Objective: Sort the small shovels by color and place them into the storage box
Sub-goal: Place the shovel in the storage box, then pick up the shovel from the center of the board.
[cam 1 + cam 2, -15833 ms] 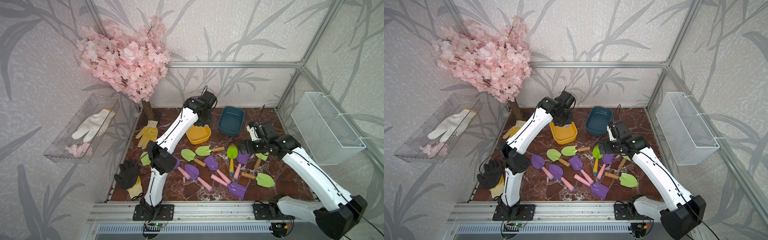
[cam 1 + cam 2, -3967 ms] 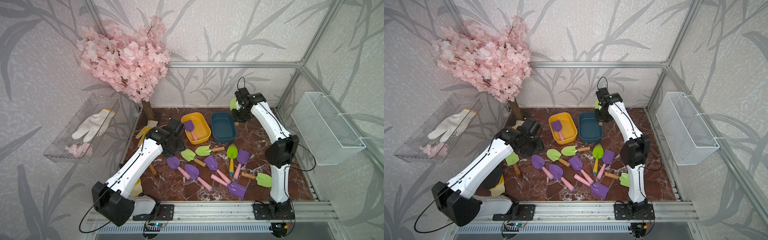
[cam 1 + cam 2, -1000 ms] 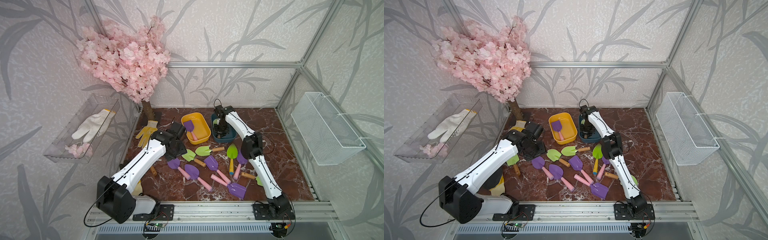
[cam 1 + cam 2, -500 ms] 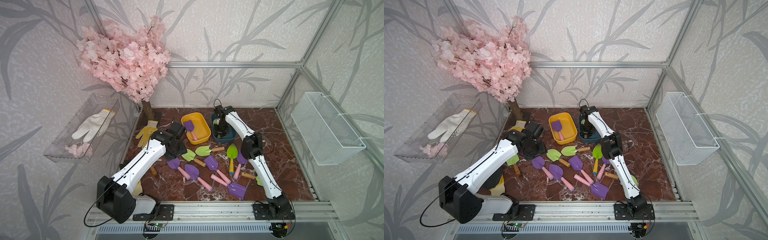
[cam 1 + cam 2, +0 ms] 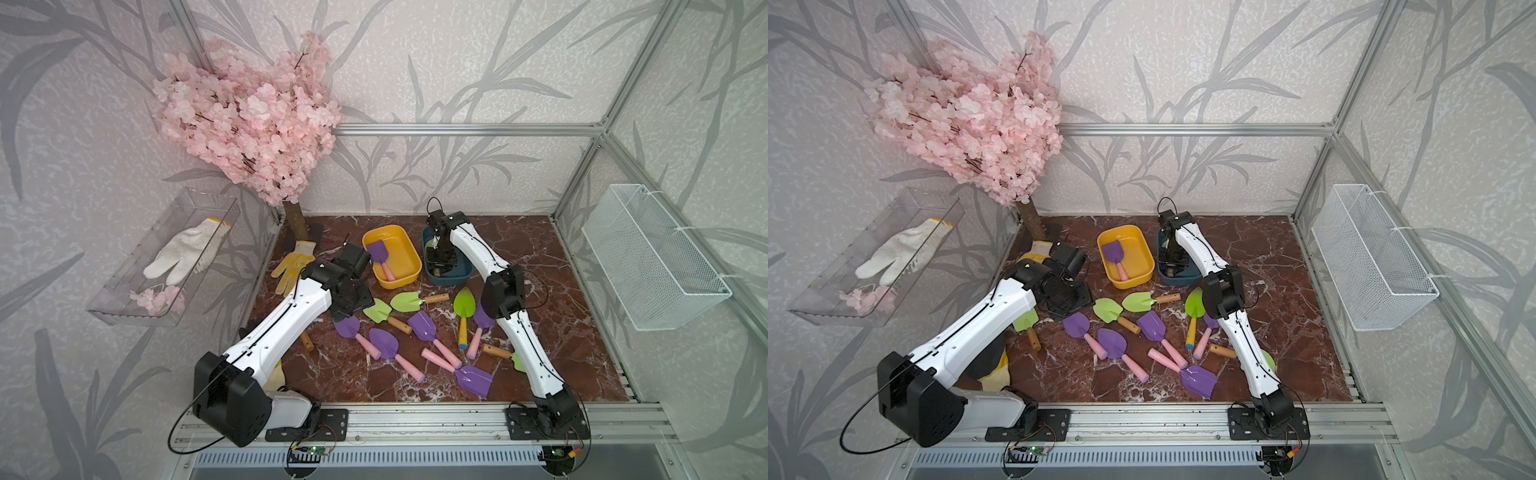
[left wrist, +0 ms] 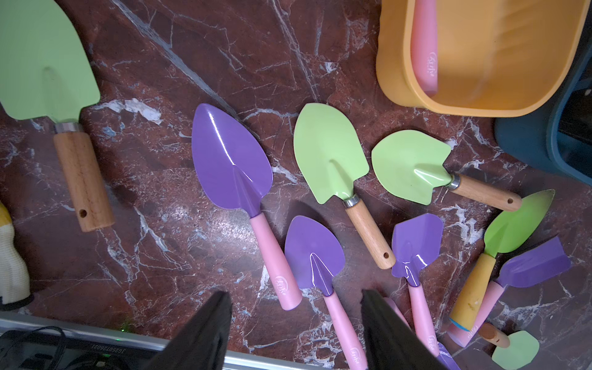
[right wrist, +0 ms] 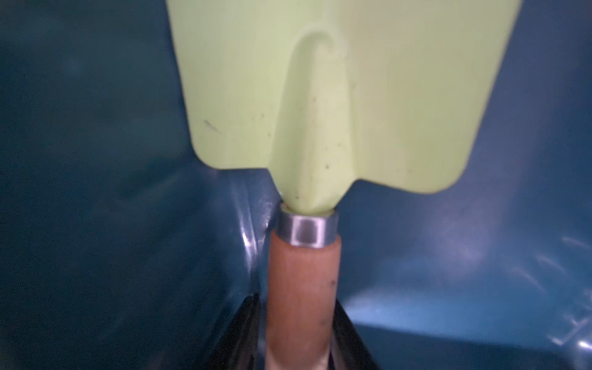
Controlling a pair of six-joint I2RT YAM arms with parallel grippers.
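Observation:
The storage box is two tubs at the back: a yellow one (image 5: 411, 249) holding a purple shovel (image 5: 378, 251), and a teal one (image 5: 451, 279). My right gripper (image 7: 296, 333) reaches down into the teal tub. A light green shovel (image 7: 339, 96) with a wooden handle lies between its fingers, and a thin gap shows beside one finger. My left gripper (image 6: 294, 298) hangs open above the loose shovels, over the pink handles of two purple shovels (image 6: 230, 160) (image 6: 314, 250). Several green and purple shovels (image 5: 407, 300) lie mid-table.
A pink blossom tree (image 5: 249, 124) stands back left, a yellow glove (image 5: 291, 266) at its foot. A clear tray (image 5: 124, 299) with a white glove hangs on the left wall, a wire basket (image 5: 652, 257) on the right. One green shovel (image 5: 1025, 322) lies by the left arm.
Over the last second the right jaws have widened around the wooden handle inside the teal tub. Neither arm has visibly shifted.

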